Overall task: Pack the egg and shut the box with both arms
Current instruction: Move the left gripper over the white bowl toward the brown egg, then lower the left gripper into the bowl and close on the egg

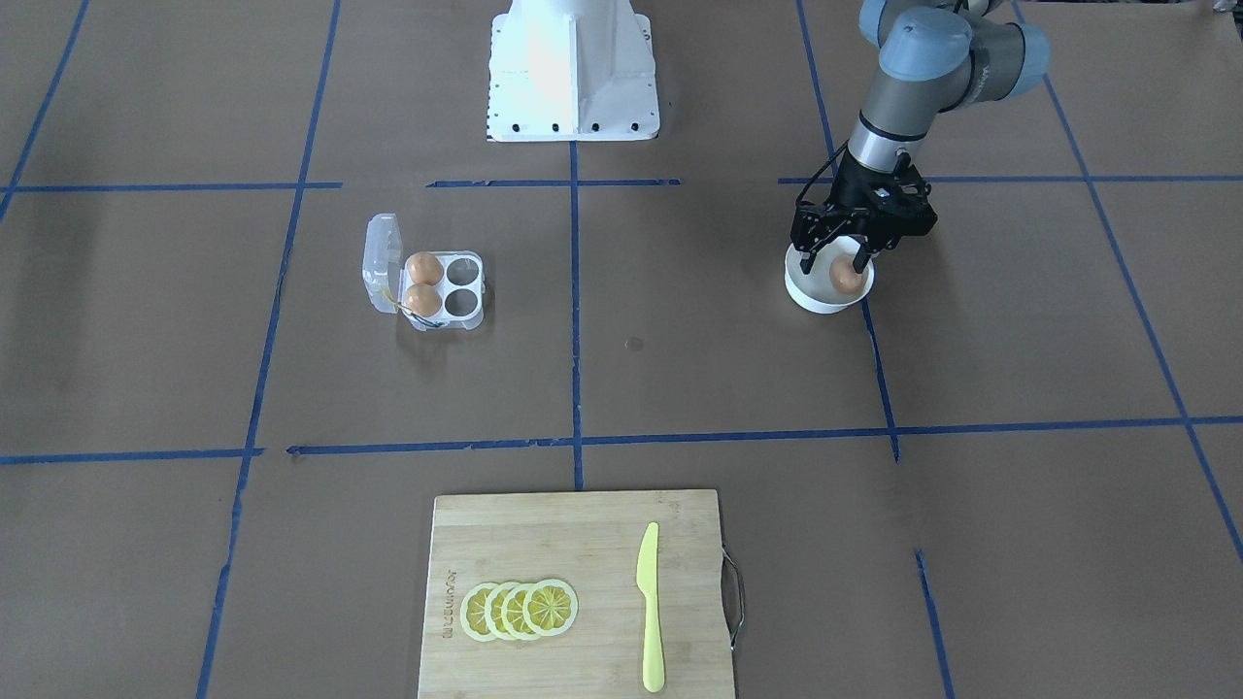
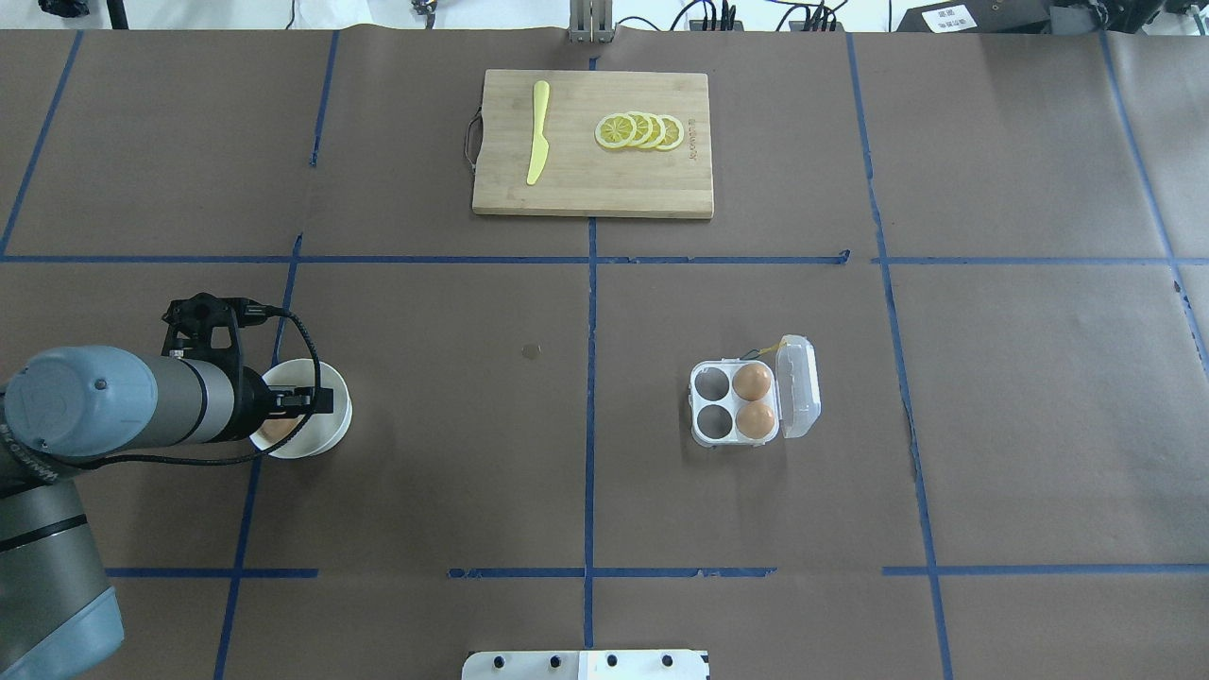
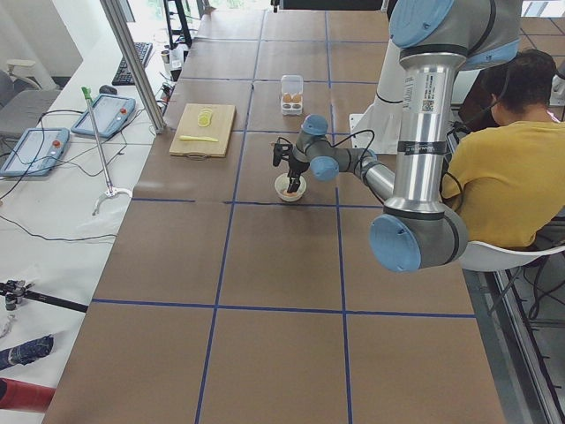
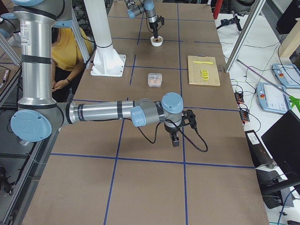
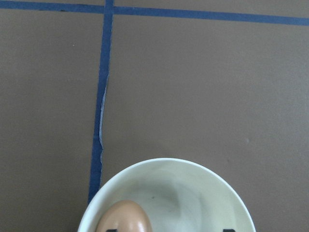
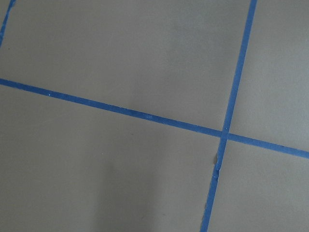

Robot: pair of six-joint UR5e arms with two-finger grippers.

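One small tan-brown egg lies in a round white bowl on the brown-papered worktop. The black two-finger left claw reaches into the bowl, fingers apart on either side of the egg, not clamped. Well apart stands the clear plastic four-cup box, lid open, with two more eggs in the cups beside the hinge. The right claw hangs near the worktop; its state cannot be told.

readable text: none | rectangular bamboo cutting board: burnt-in brand stamp beside one short edge, too small to read | white paper sign at overhead view's top edge: characters blurred
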